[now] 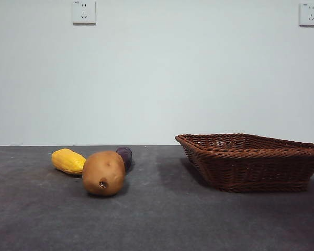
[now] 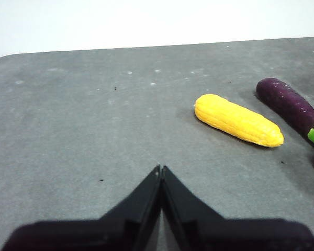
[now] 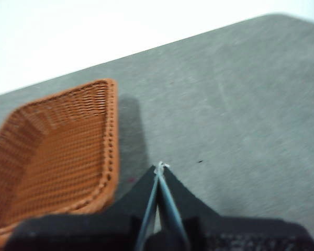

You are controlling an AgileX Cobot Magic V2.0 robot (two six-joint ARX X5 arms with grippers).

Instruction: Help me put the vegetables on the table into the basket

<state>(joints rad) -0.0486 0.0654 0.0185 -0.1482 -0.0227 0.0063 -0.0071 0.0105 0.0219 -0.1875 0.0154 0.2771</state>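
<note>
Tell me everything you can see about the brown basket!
The basket is woven from dark brown wicker, shallow and rectangular, with sides that flare outward and a braided rim. It looks more orange in the right wrist view. It stands upright on the grey table, off to one side, well apart from the three vegetables. The part of its inside that shows holds nothing. Nothing touches it but the table; the right gripper hangs near one corner, jaws shut.
</note>
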